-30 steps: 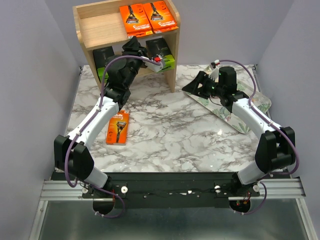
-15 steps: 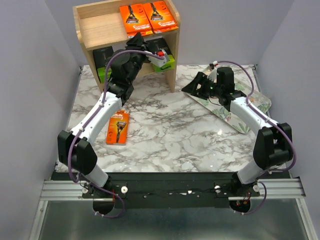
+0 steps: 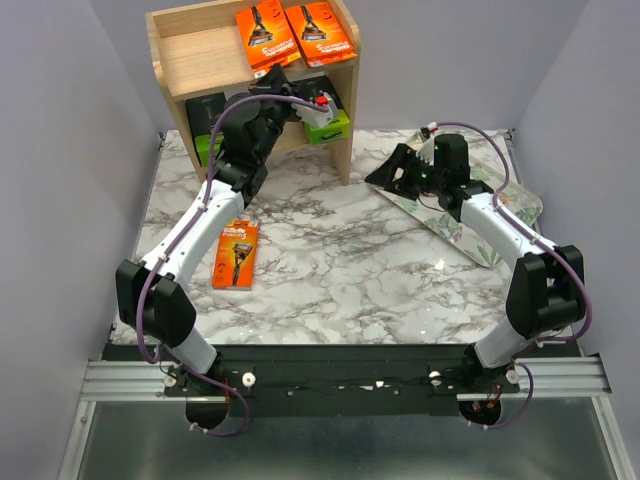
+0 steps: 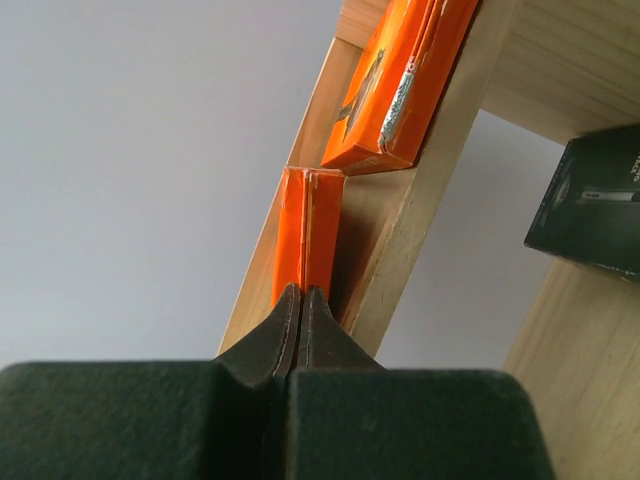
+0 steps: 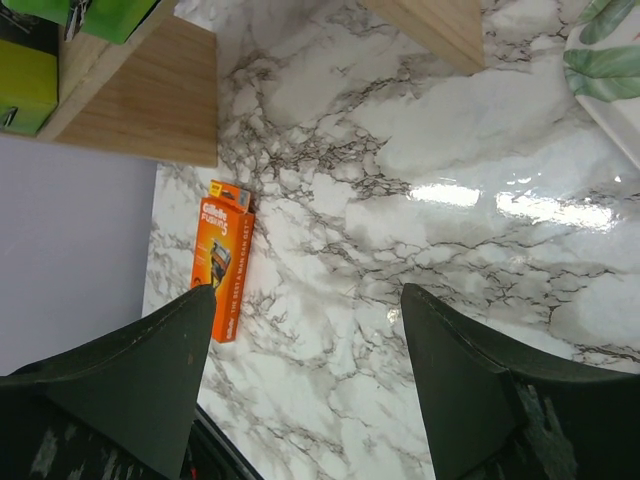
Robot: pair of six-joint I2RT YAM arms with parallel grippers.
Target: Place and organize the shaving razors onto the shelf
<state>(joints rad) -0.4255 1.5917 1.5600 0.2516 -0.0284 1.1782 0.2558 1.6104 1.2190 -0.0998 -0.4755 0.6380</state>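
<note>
Two orange shaving razors (image 3: 265, 33) (image 3: 320, 30) lie on the top tier of the wooden shelf (image 3: 190, 55). On the lower tier are two dark packs with green ends (image 3: 207, 118) (image 3: 328, 115). A third orange pack (image 3: 235, 255) lies on the marble table. My left gripper (image 3: 272, 82) is shut at the top tier's front edge, its tips (image 4: 302, 295) against the end of an orange pack (image 4: 308, 225), with nothing between them. My right gripper (image 3: 395, 170) hangs open and empty over the floral tray (image 3: 500, 215); its wrist view shows the table pack (image 5: 222, 255).
The shelf's right side panel (image 3: 350, 120) stands on the table close to the tray's left corner. The left half of the top tier is bare wood. The walls of the enclosure close in on both sides.
The left gripper has shut at the top tier's front edge. The left orange pack on top has slid back a little and turned slightly. The right arm is still.
</note>
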